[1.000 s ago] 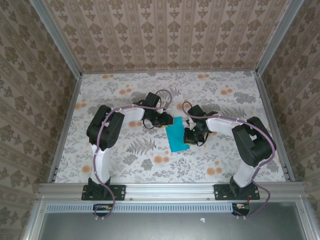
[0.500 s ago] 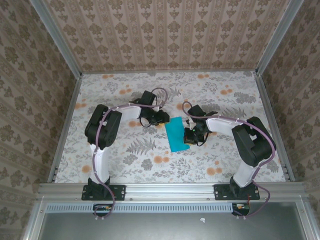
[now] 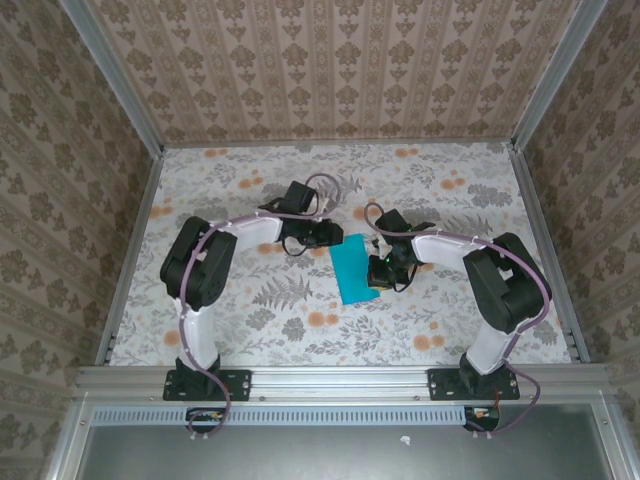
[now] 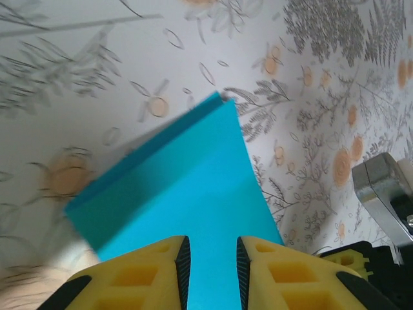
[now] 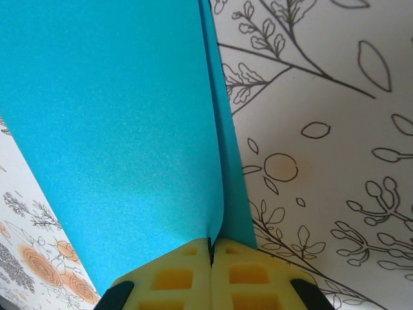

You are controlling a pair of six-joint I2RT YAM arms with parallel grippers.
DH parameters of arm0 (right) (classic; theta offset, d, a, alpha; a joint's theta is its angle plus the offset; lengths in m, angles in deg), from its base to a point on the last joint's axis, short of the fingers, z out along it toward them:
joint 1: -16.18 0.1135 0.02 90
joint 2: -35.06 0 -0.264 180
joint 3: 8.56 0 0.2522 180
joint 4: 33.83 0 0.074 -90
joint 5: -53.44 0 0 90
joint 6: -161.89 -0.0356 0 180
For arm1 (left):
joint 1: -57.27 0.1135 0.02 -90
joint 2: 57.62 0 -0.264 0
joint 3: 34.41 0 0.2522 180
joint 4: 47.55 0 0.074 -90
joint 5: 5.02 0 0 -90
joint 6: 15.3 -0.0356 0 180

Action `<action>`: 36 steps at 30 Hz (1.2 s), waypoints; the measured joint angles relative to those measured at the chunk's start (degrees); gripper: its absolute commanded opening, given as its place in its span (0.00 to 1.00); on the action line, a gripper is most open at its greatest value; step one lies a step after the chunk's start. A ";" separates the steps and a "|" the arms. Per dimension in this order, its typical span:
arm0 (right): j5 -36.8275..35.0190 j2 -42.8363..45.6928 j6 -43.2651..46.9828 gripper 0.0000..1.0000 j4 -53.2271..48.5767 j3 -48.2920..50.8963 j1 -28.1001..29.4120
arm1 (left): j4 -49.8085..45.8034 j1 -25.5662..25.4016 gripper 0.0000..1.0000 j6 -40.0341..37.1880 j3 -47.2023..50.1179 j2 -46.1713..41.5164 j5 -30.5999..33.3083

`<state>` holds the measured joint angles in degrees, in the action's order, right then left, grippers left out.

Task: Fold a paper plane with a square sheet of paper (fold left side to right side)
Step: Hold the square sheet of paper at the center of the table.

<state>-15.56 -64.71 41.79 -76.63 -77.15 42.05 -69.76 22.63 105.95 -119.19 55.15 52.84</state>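
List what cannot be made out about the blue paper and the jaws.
- Top external: part of the right edge of the sheet lies under the right arm; the jaws are too small to judge.
- Left wrist: the sheet's near edge is behind the left jaws and cut off below.
- Right wrist: the sheet's far end is cut off at the top; the shut right jaws hide how deep it sits.

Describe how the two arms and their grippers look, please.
The left arm and right arm have white links, black joints, black base plates and a lilac cable along each. The left gripper and right gripper have yellow fingers with square hollows; the left's inner pads are black and ribbed.
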 measured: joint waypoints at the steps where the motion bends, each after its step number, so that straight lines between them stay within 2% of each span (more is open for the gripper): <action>1: 0.00 0.00 0.00 0.04 0.00 0.00 0.00 | 0.15 -0.59 0.28 0.00 -0.11 0.42 -0.02; 8: 0.00 -0.07 0.00 0.05 -0.13 -0.11 0.07 | 1.01 -1.29 0.28 0.28 -0.66 4.48 -0.20; 16: -0.55 0.24 0.00 0.10 -0.15 -0.15 0.02 | 1.22 -0.96 0.28 0.50 -0.74 4.61 -0.11; 21: -3.82 5.38 1.01 0.21 -2.49 -0.24 -1.70 | 1.29 -0.96 0.27 0.59 -0.72 4.63 0.04; 26: -4.90 9.20 1.90 0.22 -3.17 -1.77 -3.17 | 1.29 -0.96 0.27 0.59 -0.72 4.63 0.04; 36: 2.97 1.99 0.02 0.22 4.74 -2.32 -1.14 | 1.25 -0.96 0.27 0.59 -0.72 4.63 0.09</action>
<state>-12.59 -62.72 41.81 -71.89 -79.46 40.91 -68.51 21.67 106.54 -119.92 59.78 52.92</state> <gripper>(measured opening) 0.219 0.270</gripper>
